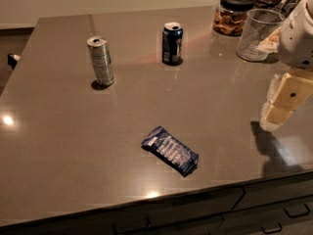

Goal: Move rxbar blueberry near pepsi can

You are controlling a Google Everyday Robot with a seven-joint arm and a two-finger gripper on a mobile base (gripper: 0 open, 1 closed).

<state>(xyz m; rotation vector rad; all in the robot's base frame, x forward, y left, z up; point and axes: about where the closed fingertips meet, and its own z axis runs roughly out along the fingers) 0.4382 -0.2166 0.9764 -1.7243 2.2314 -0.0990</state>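
The rxbar blueberry, a flat dark blue wrapper with pale lettering, lies at an angle on the grey counter near its front edge. The pepsi can, short and dark blue with a silver top, stands upright far back at centre. My gripper hangs at the right edge of the view, above the counter, well to the right of the bar and holding nothing.
A taller silver-grey can stands at the back left. A clear plastic cup and a lidded glass jar stand at the back right. The counter ends in front above drawers.
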